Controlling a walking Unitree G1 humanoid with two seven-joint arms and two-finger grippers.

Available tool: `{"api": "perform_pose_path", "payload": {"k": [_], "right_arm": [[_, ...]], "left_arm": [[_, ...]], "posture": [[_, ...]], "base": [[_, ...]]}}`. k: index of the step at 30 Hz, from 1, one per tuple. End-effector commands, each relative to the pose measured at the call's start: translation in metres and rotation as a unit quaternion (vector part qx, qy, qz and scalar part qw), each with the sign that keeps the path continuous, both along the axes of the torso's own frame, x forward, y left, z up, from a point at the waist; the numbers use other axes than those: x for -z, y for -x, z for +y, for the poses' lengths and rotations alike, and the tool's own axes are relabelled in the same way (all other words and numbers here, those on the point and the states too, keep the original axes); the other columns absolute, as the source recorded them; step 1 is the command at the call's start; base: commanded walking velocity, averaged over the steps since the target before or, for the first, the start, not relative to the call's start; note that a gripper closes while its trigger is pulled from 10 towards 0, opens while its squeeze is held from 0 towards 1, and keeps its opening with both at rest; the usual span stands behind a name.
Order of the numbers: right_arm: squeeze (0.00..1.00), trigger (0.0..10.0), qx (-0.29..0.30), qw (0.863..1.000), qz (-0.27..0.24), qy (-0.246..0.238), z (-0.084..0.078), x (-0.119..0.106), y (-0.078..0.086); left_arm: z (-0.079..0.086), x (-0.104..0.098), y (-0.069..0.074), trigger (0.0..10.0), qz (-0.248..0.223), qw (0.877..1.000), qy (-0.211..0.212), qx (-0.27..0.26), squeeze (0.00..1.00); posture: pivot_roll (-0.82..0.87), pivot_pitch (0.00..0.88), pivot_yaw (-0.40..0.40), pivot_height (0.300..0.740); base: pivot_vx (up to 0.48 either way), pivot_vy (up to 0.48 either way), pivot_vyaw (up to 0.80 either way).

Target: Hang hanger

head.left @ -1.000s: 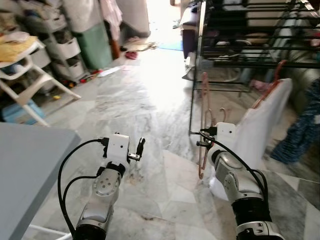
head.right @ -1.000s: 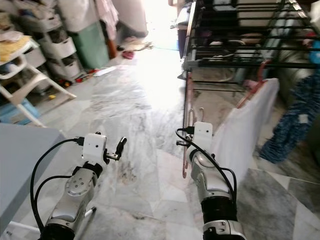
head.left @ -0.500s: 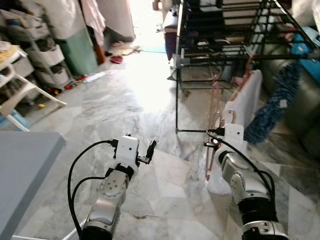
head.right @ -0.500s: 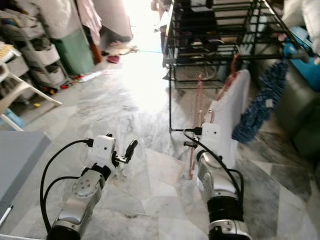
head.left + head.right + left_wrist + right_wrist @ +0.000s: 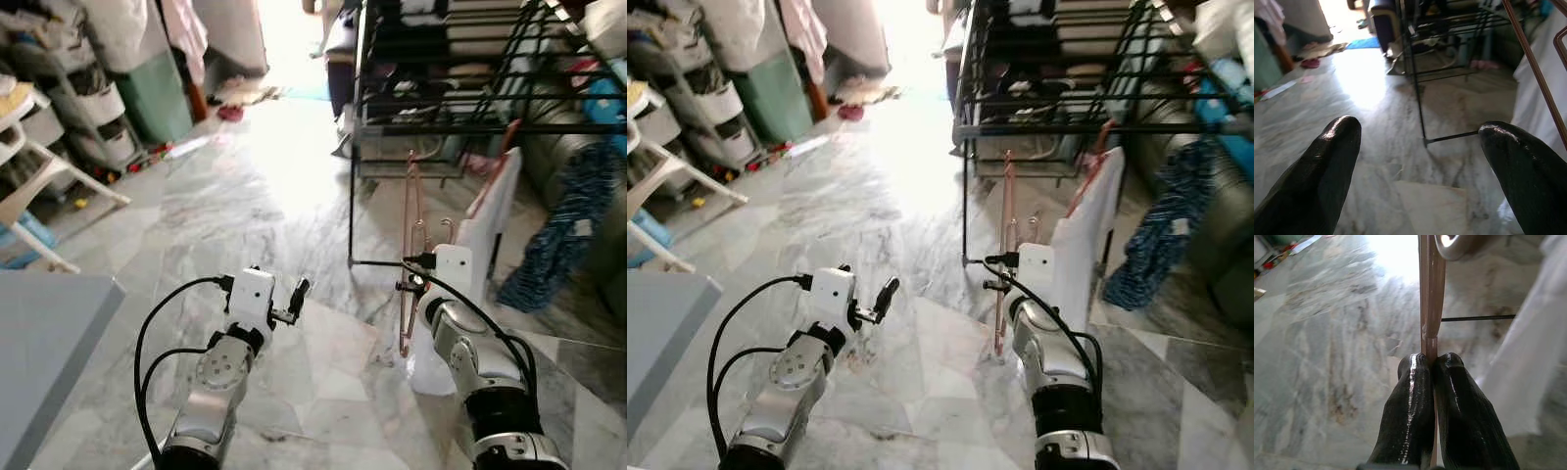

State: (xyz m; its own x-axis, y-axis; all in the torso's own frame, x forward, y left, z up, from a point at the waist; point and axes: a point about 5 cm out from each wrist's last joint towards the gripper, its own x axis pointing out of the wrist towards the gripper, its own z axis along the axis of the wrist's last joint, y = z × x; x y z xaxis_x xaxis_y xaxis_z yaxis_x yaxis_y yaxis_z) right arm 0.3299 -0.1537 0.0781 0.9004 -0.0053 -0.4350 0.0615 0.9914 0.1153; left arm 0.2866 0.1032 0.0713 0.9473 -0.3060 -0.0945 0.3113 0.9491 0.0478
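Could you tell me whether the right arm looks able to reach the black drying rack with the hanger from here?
Probably not yet: the right gripper grips the hanger low, and the drying rack stands beyond it.

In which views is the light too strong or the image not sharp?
Both eye views: the floor by the far doorway is blown out white. Left wrist view: the open left gripper has sharp fingers; the rack behind is fairly sharp. Right wrist view: glare on the floor at the top; the hanger in the right gripper is soft.

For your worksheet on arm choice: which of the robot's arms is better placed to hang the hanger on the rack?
Right. Its end effector already grips the hanger beside the rack; the left end effector is open.
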Motion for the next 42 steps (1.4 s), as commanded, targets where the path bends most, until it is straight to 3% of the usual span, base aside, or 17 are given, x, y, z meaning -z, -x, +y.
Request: {"api": "perform_pose_path", "payload": {"k": [1, 21, 29, 38, 42], "right_arm": [[0.0, 10.0, -0.006, 1.0, -0.001, -0.002, 0.004, -0.003, -0.003], [0.0, 10.0, 0.012, 0.998, 0.035, 0.043, -0.008, 0.009, -0.003], [0.0, 10.0, 0.0, 0.999, 0.037, 0.035, -0.005, 0.01, -0.003], [0.0, 10.0, -0.021, 0.997, 0.048, 0.056, 0.001, 0.0, -0.007], [0.0, 10.0, -0.043, 0.998, 0.029, 0.036, 0.009, -0.01, -0.011]], "left_arm": [[0.001, 0.0, 0.0, 10.0, 0.002, 1.0, -0.002, 0.001, 0.0], [-0.001, 0.003, 0.004, 10.0, 0.01, 1.0, -0.003, 0.012, 0.0], [0.0, 0.006, 0.004, 10.0, 0.02, 1.0, -0.006, 0.007, 0.0], [0.004, 0.01, 0.011, 10.0, 0.025, 1.0, -0.006, 0.016, 0.0], [0.008, 0.012, 0.015, 10.0, 0.026, 1.0, -0.005, 0.018, 0.0]], "posture": [[-0.07, 0.0, 0.096, 0.74], [-0.06, 0.0, 0.091, 0.74], [-0.06, 0.0, 0.088, 0.74], [-0.06, 0.0, 0.081, 0.74], [-0.06, 0.0, 0.079, 0.74]], "base": [[0.409, 0.0, 0.0], [0.39, 0.0, 0.0], [0.407, 0.0, 0.0], [0.0, 0.0, 0.0], [0.0, 0.0, 0.0]]}}
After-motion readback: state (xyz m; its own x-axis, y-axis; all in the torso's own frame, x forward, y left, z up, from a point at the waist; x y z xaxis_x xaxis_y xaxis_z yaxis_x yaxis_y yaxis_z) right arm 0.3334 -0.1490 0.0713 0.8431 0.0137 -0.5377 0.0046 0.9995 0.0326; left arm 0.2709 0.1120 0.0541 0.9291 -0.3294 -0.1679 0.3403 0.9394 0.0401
